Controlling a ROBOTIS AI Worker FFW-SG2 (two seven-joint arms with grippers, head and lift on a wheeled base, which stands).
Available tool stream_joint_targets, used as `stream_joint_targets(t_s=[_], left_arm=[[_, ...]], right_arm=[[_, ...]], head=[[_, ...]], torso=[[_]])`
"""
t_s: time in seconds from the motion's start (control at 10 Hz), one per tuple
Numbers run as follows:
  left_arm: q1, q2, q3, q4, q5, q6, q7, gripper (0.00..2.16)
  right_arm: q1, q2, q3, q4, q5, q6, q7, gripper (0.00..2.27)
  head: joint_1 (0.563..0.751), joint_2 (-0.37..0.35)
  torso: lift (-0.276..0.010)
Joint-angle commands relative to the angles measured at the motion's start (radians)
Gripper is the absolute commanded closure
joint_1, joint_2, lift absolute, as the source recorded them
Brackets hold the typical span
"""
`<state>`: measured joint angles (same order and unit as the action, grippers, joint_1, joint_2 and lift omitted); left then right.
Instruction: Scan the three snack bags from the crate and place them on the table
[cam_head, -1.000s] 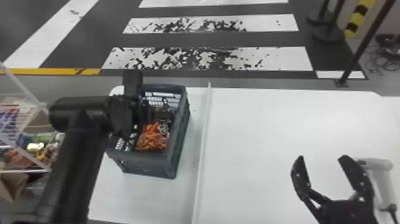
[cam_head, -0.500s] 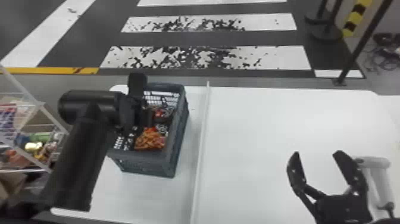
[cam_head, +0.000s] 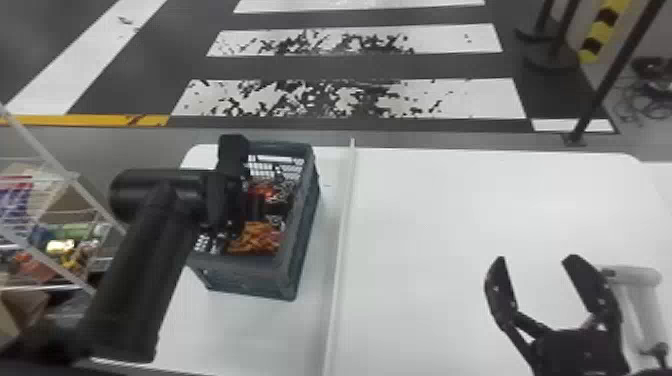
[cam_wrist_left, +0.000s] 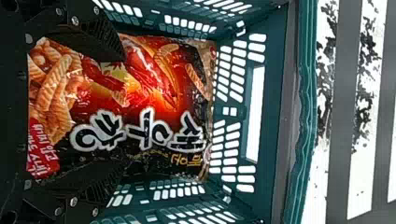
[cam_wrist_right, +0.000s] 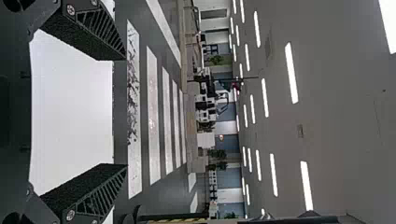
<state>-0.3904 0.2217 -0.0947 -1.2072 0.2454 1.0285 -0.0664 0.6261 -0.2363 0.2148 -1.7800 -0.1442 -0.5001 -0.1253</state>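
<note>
Crate (cam_head: 280, 280): worktop's (cam_head: 450, 210) far left corner
Red-and-black snack bag (cam_wrist_left: 154, 102): inside crate
Left tool (cam_head: 245, 210): in crate, fingers wide, over bag
Right tool (cam_head: 537, 260): spread wide, toward worktop's right edge

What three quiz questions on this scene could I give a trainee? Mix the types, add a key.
1. True or false: the left gripper has its fingers apart, with a snack bag visible between them.

2. Multiple choice: the right gripper is
A) inside the crate
B) open and empty
C) shut on a snack bag

3. Fill in the blank: in the head view, the crate stands to the ____ of the thin raised strip on the table.

Key: 1 true; 2 B; 3 left
</note>
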Motion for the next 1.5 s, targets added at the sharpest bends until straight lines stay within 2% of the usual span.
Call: stream_joint_targets(t_s=[0.0, 0.1, 0.2, 0.3, 0.4, 0.5, 0.6, 0.8, 0.9, 1.1, 1.4], left_arm=[[-0.005, -0.001, 0.006, 0.029, 0.008, -0.020, -0.015, 0.23], [-0.016, -0.001, 0.006, 0.049, 0.003, -0.017, -0.021, 0.23], [-0.033, -0.001, 0.006, 0.075, -0.005, -0.014, -0.035, 0.38], [-0.042, -0.002, 0.000, 0.103, -0.015, -0.011, -0.046, 0.67], [-0.031, -0.002, 0.000, 0.104, -0.017, -0.023, -0.042, 1.71], [0.002, 0.002, 0.006, 0.058, -0.017, -0.051, -0.033, 1.96], [0.036, 0.004, 0.030, 0.005, -0.015, -0.047, -0.029, 2.09], [0.084, 0.004, 0.036, -0.069, -0.020, -0.051, 0.014, 2.09], [0.120, 0.004, 0.046, -0.130, -0.018, -0.047, 0.023, 2.09], [0.193, 0.001, 0.049, -0.249, -0.020, -0.047, 0.077, 2.09], [0.265, -0.001, 0.066, -0.353, -0.018, -0.044, 0.086, 2.09]], right_arm=[[0.000, -0.001, 0.000, 0.007, 0.000, -0.001, 0.000, 0.11], [-0.003, -0.001, 0.005, 0.016, 0.000, -0.007, 0.000, 0.11], [-0.003, -0.003, 0.009, 0.022, -0.001, -0.019, 0.000, 0.11], [-0.003, -0.006, 0.011, 0.024, -0.018, -0.028, -0.002, 0.11], [-0.003, -0.006, 0.011, 0.027, -0.028, -0.031, -0.002, 0.11], [-0.003, -0.006, 0.009, 0.027, -0.028, -0.034, -0.002, 0.11], [-0.003, -0.006, 0.009, 0.030, -0.028, -0.047, -0.002, 0.11], [0.009, -0.006, 0.009, 0.030, -0.029, -0.087, -0.004, 0.11], [0.018, -0.006, 0.006, 0.028, -0.029, -0.108, -0.005, 0.11], [0.043, -0.006, -0.005, 0.014, -0.029, -0.142, -0.005, 0.11], [0.067, -0.005, -0.012, 0.004, -0.028, -0.182, -0.005, 0.11]], head=[[0.695, 0.115], [0.695, 0.114], [0.695, 0.112], [0.695, 0.115], [0.695, 0.117], [0.695, 0.117], [0.695, 0.118], [0.695, 0.126], [0.695, 0.130], [0.695, 0.129], [0.695, 0.118]], torso=[[-0.037], [-0.037], [-0.037], [-0.037], [-0.037], [-0.037], [-0.037], [-0.037], [-0.037], [-0.037], [-0.037]])
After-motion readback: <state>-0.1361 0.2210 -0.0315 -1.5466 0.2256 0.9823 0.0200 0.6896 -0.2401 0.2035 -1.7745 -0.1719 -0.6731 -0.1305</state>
